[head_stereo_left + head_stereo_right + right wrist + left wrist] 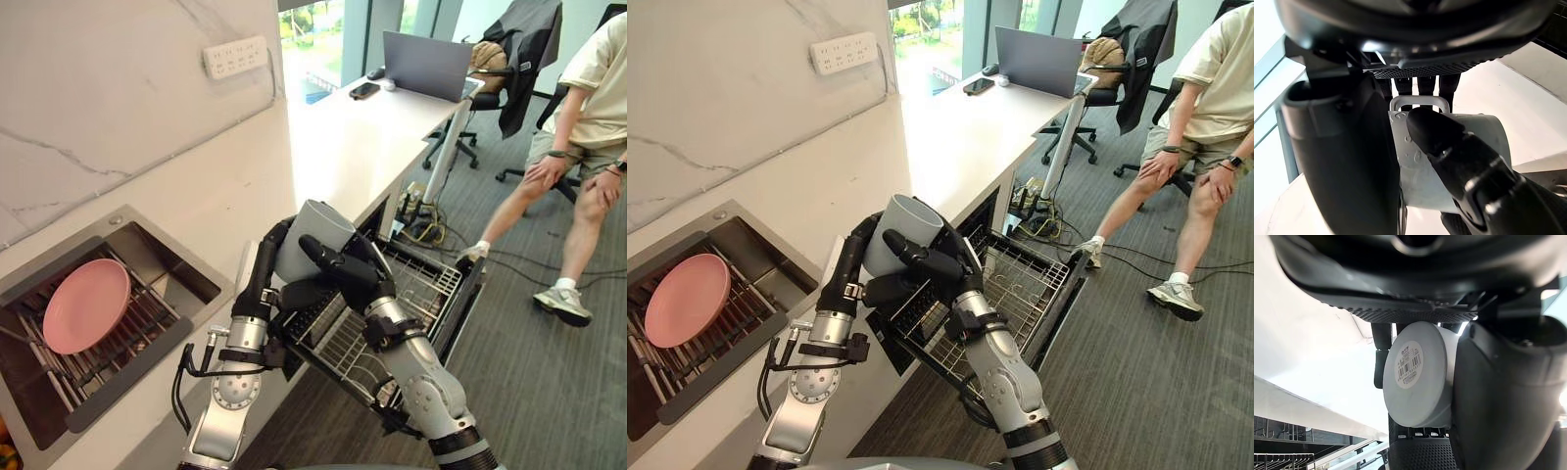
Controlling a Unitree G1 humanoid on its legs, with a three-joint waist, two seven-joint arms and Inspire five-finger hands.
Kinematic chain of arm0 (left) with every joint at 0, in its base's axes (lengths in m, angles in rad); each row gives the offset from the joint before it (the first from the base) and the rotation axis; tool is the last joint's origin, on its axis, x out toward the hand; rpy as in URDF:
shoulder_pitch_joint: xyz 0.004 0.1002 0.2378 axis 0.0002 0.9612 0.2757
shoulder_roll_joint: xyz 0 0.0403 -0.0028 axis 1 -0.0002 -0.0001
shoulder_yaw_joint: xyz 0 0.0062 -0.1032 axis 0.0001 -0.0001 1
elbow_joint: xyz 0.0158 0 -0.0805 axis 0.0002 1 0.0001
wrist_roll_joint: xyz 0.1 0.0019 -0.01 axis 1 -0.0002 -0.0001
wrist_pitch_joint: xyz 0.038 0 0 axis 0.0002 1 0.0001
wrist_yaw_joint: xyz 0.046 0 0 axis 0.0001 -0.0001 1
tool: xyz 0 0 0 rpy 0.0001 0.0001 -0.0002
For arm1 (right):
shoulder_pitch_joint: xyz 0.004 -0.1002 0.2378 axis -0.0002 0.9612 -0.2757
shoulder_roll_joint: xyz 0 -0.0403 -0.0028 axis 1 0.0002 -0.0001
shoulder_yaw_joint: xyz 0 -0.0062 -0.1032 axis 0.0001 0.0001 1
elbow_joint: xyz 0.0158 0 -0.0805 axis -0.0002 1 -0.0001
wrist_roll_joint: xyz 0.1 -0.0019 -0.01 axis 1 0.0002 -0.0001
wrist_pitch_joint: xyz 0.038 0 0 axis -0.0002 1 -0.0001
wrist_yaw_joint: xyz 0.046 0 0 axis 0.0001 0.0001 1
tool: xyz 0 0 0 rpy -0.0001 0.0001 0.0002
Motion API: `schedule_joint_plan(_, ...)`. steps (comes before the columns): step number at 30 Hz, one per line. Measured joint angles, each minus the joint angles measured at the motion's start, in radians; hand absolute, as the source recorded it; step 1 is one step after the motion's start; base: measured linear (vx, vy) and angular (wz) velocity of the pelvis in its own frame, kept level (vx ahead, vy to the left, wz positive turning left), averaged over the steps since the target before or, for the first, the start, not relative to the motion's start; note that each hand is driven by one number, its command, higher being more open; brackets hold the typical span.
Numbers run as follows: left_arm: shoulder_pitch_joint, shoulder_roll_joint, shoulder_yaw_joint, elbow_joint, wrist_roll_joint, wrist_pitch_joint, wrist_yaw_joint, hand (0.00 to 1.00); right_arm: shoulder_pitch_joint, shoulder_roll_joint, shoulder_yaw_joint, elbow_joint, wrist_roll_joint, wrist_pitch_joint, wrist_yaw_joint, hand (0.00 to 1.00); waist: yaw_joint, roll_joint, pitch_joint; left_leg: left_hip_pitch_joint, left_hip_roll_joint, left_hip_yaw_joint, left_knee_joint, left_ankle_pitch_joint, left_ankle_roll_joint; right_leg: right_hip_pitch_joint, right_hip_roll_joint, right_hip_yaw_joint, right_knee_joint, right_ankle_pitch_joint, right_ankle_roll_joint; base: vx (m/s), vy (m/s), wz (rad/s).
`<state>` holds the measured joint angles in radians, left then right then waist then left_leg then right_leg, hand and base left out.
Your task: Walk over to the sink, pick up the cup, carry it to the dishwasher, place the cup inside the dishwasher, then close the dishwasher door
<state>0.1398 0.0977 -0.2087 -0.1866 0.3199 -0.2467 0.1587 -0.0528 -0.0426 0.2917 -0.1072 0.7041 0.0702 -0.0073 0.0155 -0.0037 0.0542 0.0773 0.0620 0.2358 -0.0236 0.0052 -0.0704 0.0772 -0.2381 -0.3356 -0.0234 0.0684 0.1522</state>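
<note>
A grey cup (315,227) is held tilted in the air, just off the counter edge and above the pulled-out dishwasher rack (416,284). My left hand (263,266) curls round the cup's left side. The cup's labelled base (1415,374) faces that wrist. My right hand (348,276) grips the cup from the front, with the thumb (1449,142) pressed on the wall near the handle (1419,102) and the fingers behind it. The dishwasher door (1058,313) hangs open below the rack.
A sink (147,233) with a pink plate (86,305) on its rack lies to the left. The white counter (343,137) carries a laptop (426,64) and a phone at the far end. A seated person (578,147) and office chairs are to the right on carpet.
</note>
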Motion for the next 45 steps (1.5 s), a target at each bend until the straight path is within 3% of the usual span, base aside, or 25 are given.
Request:
schedule_joint_plan(1, 0.000, 0.000, 0.000, -0.005, 0.020, 0.000, 0.018, 0.00, -0.013, 0.000, 0.009, 0.000, 0.001, -0.004, -0.018, 0.00, -0.002, 0.001, -0.001, 0.000, -0.001, 0.000, 0.000, 0.001, 0.001, 0.000, -0.001, 0.000, 0.000, 0.000, 0.000, 0.00, 0.000, 0.00)
schedule_joint_plan(2, 0.000, 0.000, 0.000, -0.006, 0.026, 0.000, 0.027, 1.00, -0.017, 0.000, 0.013, 0.000, 0.000, -0.006, -0.025, 0.00, -0.002, 0.001, -0.001, 0.000, -0.002, 0.000, 0.000, 0.001, 0.001, 0.000, -0.001, 0.000, 0.000, 0.000, 0.000, 0.00, 0.000, 0.00)
schedule_joint_plan(9, 0.000, 0.006, -0.015, -0.004, 0.077, 0.003, 0.095, 1.00, -0.040, 0.004, 0.077, -0.014, -0.021, -0.039, -0.161, 0.00, -0.001, 0.002, -0.002, 0.000, -0.004, 0.000, 0.000, 0.005, 0.003, 0.000, -0.003, 0.000, -0.001, 0.000, 0.000, 0.00, 0.000, 0.00)
schedule_joint_plan(14, 0.000, 0.010, -0.046, 0.000, 0.074, 0.004, 0.095, 1.00, -0.045, 0.013, 0.085, -0.020, -0.091, -0.063, -0.285, 0.00, 0.001, 0.003, -0.003, 0.000, -0.009, -0.001, -0.002, 0.007, 0.005, 0.000, -0.008, -0.001, -0.001, 0.000, 0.000, 0.00, 0.000, 0.01)
schedule_joint_plan(19, 0.019, 0.010, -0.117, 0.000, 0.052, -0.009, 0.037, 1.00, -0.053, 0.032, -0.027, -0.016, -0.155, -0.099, -0.402, 0.00, 0.002, 0.004, -0.003, 0.000, -0.012, -0.003, -0.008, 0.011, 0.006, -0.001, -0.011, -0.005, -0.001, 0.000, 0.000, 0.00, 0.000, 0.01)
schedule_joint_plan(25, 0.086, 0.008, -0.092, -0.013, -0.028, -0.040, -0.053, 1.00, -0.030, 0.013, -0.313, -0.014, -0.181, -0.165, -0.450, 0.00, -0.006, 0.015, -0.010, 0.001, -0.011, -0.003, -0.013, 0.012, 0.006, -0.001, -0.009, -0.007, -0.001, 0.000, 0.000, 0.00, 0.000, 0.00)
schedule_joint_plan(30, 0.153, -0.003, -0.040, -0.058, -0.233, -0.041, -0.202, 1.00, 0.053, 0.003, -0.414, 0.014, -0.187, -0.181, -0.403, 0.00, -0.012, 0.024, -0.016, 0.003, -0.010, -0.005, -0.029, 0.018, 0.003, -0.001, -0.006, -0.012, -0.008, 0.000, 0.000, 0.00, -0.005, 0.01)
schedule_joint_plan(34, 0.209, -0.020, -0.032, -0.036, -0.414, 0.041, -0.358, 1.00, 0.098, 0.006, -0.411, 0.098, -0.199, -0.145, -0.274, 0.00, -0.011, 0.024, -0.016, 0.003, -0.011, -0.014, -0.062, 0.040, 0.001, -0.006, -0.002, -0.024, -0.014, -0.001, 0.000, -0.01, -0.027, 0.07)
schedule_joint_plan(42, 0.267, -0.008, 0.032, 0.264, -0.394, 0.069, -0.401, 1.00, 0.103, -0.052, -0.265, 0.320, -0.315, -0.078, -0.058, 0.00, 0.007, 0.023, -0.015, -0.016, -0.010, -0.048, -0.063, 0.051, 0.001, -0.003, 0.000, -0.060, -0.017, -0.001, 0.000, 0.00, -0.016, 0.12)
schedule_joint_plan(45, 0.267, 0.027, 0.033, 0.376, -0.371, 0.070, -0.396, 1.00, 0.097, -0.055, -0.228, 0.445, -0.358, -0.074, -0.039, 0.00, 0.030, 0.023, -0.015, -0.022, -0.014, -0.080, -0.063, 0.060, 0.002, 0.015, -0.001, -0.092, -0.029, -0.002, 0.001, -0.01, -0.014, 0.31)
